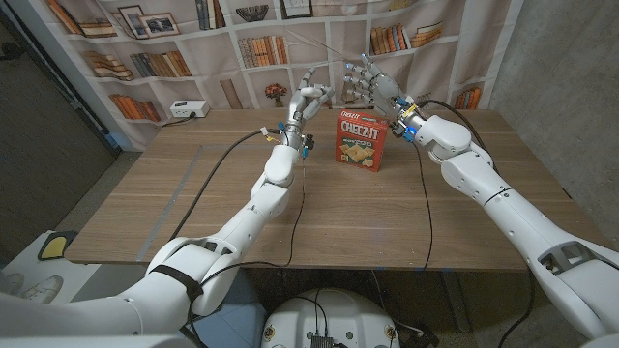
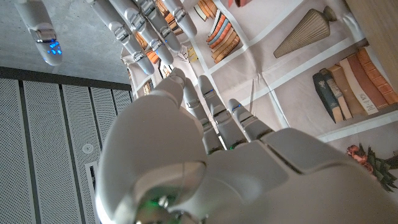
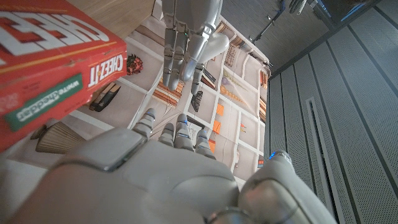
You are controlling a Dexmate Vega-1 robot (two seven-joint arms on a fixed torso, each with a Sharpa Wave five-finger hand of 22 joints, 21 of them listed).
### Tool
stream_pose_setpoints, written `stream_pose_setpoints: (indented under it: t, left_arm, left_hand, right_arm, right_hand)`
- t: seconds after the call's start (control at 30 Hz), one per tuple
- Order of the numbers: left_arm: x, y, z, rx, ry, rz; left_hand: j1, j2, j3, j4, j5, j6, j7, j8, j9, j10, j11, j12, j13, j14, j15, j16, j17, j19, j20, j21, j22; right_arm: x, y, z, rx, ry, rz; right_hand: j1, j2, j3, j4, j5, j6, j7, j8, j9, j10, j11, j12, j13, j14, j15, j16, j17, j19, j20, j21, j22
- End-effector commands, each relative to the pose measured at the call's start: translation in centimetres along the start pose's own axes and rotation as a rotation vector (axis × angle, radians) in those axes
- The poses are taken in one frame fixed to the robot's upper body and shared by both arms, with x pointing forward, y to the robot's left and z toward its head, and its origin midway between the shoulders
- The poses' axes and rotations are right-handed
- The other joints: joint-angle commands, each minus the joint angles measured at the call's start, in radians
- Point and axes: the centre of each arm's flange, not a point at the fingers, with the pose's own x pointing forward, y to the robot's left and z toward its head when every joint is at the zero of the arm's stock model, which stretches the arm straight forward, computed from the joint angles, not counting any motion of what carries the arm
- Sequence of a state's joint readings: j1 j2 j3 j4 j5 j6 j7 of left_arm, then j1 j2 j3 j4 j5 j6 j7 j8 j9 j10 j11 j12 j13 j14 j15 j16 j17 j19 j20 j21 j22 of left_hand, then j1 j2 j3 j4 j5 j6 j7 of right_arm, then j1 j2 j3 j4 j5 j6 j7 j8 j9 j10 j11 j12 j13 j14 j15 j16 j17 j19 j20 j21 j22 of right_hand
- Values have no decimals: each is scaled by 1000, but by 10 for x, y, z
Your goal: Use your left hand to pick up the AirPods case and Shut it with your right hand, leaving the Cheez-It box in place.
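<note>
My left hand (image 1: pixel 311 101) is raised above the far middle of the table, its fingers curled around a small white rounded thing, apparently the AirPods case (image 1: pixel 325 93); whether its lid is up or down I cannot tell. In the right wrist view the case (image 3: pixel 215 45) shows beside the left hand's fingers (image 3: pixel 180 37). My right hand (image 1: pixel 368 81) hovers just to the right of it, fingers spread and holding nothing. Its fingers (image 2: pixel 146 28) reach toward my left hand (image 2: pixel 205 162) in the left wrist view. The red Cheez-It box (image 1: pixel 362 141) stands upright on the table below both hands.
The wooden table (image 1: pixel 193 203) carries black cables along both arms. A white power strip (image 1: pixel 189 109) lies at the far left edge. A bookshelf backdrop (image 1: pixel 251 48) hangs behind the table.
</note>
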State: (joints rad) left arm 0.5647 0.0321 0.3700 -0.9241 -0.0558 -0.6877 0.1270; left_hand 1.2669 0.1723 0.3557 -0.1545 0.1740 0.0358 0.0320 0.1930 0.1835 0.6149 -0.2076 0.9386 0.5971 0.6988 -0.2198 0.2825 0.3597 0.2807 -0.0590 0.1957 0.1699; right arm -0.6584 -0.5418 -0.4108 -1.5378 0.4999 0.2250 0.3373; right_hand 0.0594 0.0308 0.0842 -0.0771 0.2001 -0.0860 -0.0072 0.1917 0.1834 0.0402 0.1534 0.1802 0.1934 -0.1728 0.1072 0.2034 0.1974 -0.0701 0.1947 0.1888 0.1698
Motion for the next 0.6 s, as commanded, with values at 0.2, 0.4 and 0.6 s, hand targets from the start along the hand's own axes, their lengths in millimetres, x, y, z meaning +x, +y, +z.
stream_pose_setpoints:
  t: [0.2,0.4,0.6]
  left_arm:
    - [-1,7,2,-3,-12,-17]
    - [1,9,1,6,-20,-5]
    - [2,9,3,18,-27,-8]
  left_hand:
    - [6,-5,-5,1,7,2,-1,0,3,3,-1,3,4,1,-11,-5,4,6,3,1,2]
    - [8,-6,-6,1,7,4,-4,1,3,4,-1,4,4,1,-13,-5,5,5,3,0,3]
    - [8,-5,-6,1,7,5,-7,1,3,3,0,4,3,0,-12,-6,5,6,3,1,3]
  right_arm:
    - [-14,-5,14,-30,-12,-84]
    - [-23,-4,9,4,-9,-113]
    - [-27,-14,2,67,-19,-124]
  right_hand:
    - [2,11,0,1,6,-4,-9,1,2,-1,-3,9,2,-20,3,1,2,13,7,3,1]
    - [3,12,0,0,6,-4,-10,1,2,-3,-6,11,2,-16,0,2,2,22,-2,6,1]
    - [5,12,1,0,6,-2,-9,2,2,-1,-7,13,2,-11,-4,4,2,30,-8,8,1]
